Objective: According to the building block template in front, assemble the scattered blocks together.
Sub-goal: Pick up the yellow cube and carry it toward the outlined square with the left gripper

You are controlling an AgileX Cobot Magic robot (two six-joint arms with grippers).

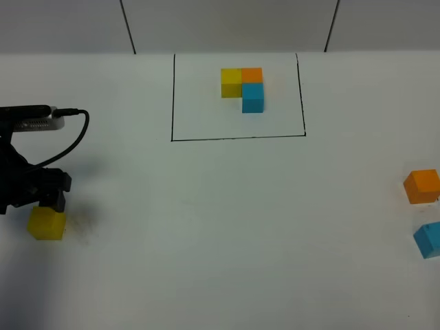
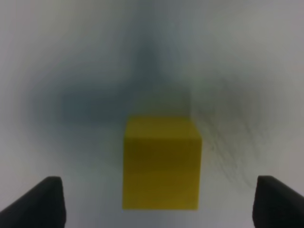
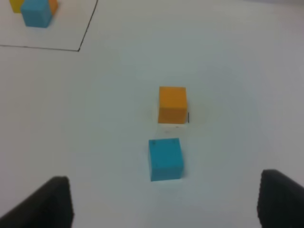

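The left pincer [image 2: 160,203] hangs wide open and empty either side of the yellow block [image 2: 161,161] — closing off-centre could twist it or skid it across the surface [image 1: 206,240].

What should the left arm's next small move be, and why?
Probably ease the left hand down around the loose yellow block. The wrist view shows it centred between the open fingers but ahead of their tips, resting ungripped on the table.
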